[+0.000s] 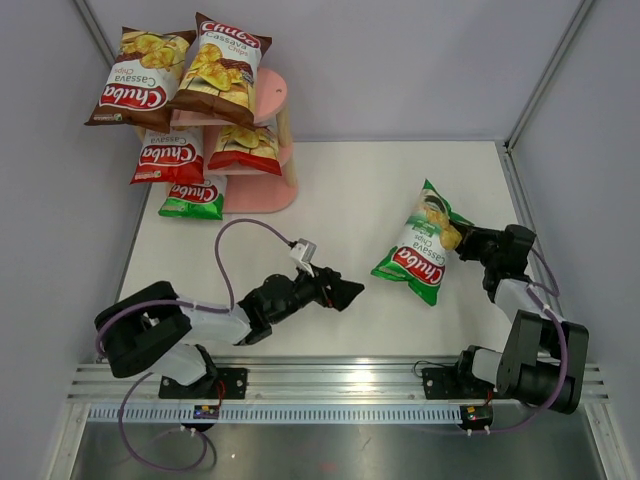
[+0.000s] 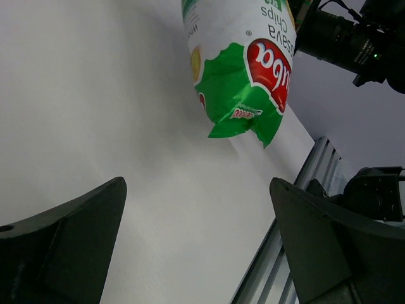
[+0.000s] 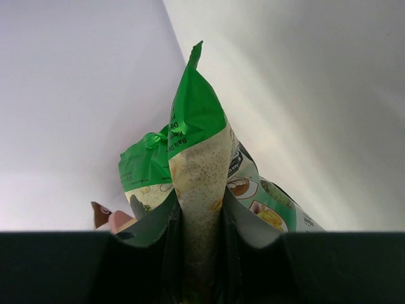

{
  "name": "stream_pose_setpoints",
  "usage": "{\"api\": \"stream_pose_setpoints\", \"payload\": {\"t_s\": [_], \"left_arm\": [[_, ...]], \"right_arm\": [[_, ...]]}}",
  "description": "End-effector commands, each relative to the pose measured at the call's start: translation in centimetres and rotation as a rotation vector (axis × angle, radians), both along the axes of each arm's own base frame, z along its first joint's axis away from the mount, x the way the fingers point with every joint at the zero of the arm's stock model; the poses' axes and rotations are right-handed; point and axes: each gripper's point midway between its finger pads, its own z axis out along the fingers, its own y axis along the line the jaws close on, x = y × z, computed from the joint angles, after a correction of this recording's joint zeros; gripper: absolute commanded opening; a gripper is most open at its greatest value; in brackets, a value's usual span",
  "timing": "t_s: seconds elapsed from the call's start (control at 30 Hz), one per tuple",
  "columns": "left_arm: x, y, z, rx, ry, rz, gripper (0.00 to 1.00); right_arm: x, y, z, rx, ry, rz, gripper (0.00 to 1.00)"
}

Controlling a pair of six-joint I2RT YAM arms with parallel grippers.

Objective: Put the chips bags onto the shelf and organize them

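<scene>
The pink shelf (image 1: pixel 272 100) stands at the back left. Two brown chips bags (image 1: pixel 140 76) (image 1: pixel 222 66) lie on its top board, two red-white bags (image 1: pixel 168 158) (image 1: pixel 245 148) on the middle one, and one green bag (image 1: pixel 193 198) at the bottom left. My right gripper (image 1: pixel 462 238) is shut on the edge of the second green bag (image 1: pixel 421 245), held over the table at the right; that bag also shows in the right wrist view (image 3: pixel 196 171) and the left wrist view (image 2: pixel 243 63). My left gripper (image 1: pixel 345 292) is open and empty, low over the table, left of that bag.
Grey walls close in the table on the left, back and right. An aluminium rail (image 1: pixel 330 380) runs along the near edge. A purple cable (image 1: pixel 235 240) loops above the left arm.
</scene>
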Motion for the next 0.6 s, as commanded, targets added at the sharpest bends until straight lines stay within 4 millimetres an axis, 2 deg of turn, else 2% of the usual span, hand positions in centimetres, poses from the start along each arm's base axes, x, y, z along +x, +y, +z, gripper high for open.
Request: {"api": "stream_pose_setpoints", "payload": {"t_s": [0.0,0.07,0.1,0.17,0.2,0.27,0.3,0.4,0.43,0.57], "left_arm": [[1.9,-1.7,6.5,-0.200,-0.189,0.077,0.99],[2.1,-2.1,6.8,-0.233,-0.210,0.094,0.99],[2.6,-1.8,7.9,-0.275,-0.229,0.123,0.99],[3.0,-1.9,8.0,-0.294,-0.239,0.139,0.99],[3.2,-2.0,8.8,-0.318,-0.252,0.151,0.99],[3.5,-2.1,9.6,-0.342,-0.273,0.161,0.99],[3.9,-2.1,10.1,-0.344,-0.281,0.185,0.99],[5.1,-1.1,10.1,-0.339,-0.271,0.282,0.99],[5.4,-0.9,10.3,-0.343,-0.272,0.306,0.99],[6.0,-0.2,11.6,-0.368,-0.311,0.358,0.99]], "right_arm": [[2.1,0.8,6.0,0.096,-0.160,-0.025,0.03],[2.6,1.7,7.5,0.156,-0.193,-0.031,0.02],[2.7,3.0,8.4,0.175,-0.209,-0.007,0.03],[3.1,3.5,9.5,0.177,-0.228,-0.012,0.03],[2.9,4.6,10.1,0.196,-0.237,-0.001,0.03],[3.2,4.8,10.9,0.186,-0.247,-0.026,0.02],[3.0,5.7,11.3,0.192,-0.250,-0.015,0.02],[3.2,6.3,12.3,0.211,-0.268,-0.044,0.02],[3.0,8.3,13.0,0.220,-0.279,-0.009,0.02],[3.1,11.0,13.7,0.244,-0.289,0.005,0.01]]}}
